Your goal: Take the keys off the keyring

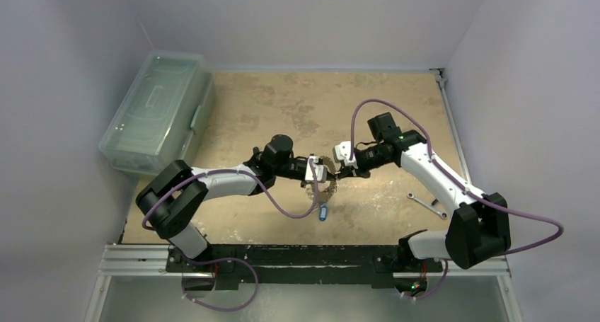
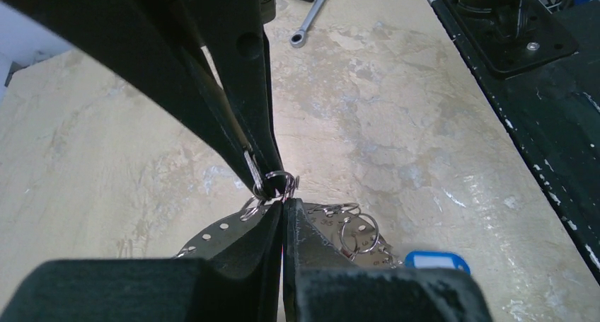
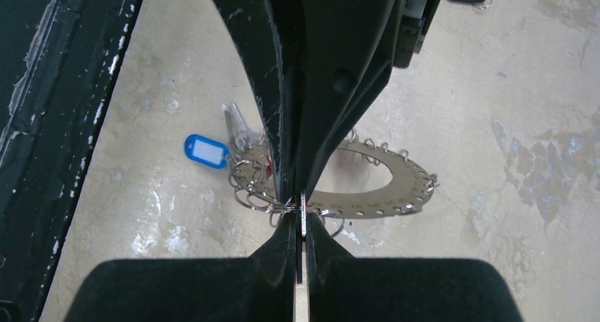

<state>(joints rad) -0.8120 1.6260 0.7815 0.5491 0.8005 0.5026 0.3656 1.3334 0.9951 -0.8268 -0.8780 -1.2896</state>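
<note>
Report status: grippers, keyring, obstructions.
Left gripper, right gripper both shut, tips meeting at small split rings on the keyring. Right pinches a thin metal sliver, likely part of the keyring. Blue tag beside keyring. Nothing blocking.

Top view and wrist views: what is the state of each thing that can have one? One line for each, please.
keyring, one edge between both hands; lifted off the table.
left hand, shut, tips at the keyring's edge.
right hand, shut on a thin metal piece.
blue tag, hanging from the keyring.
spanner, lying on the table, untouched.
plastic box, lid on.
</note>
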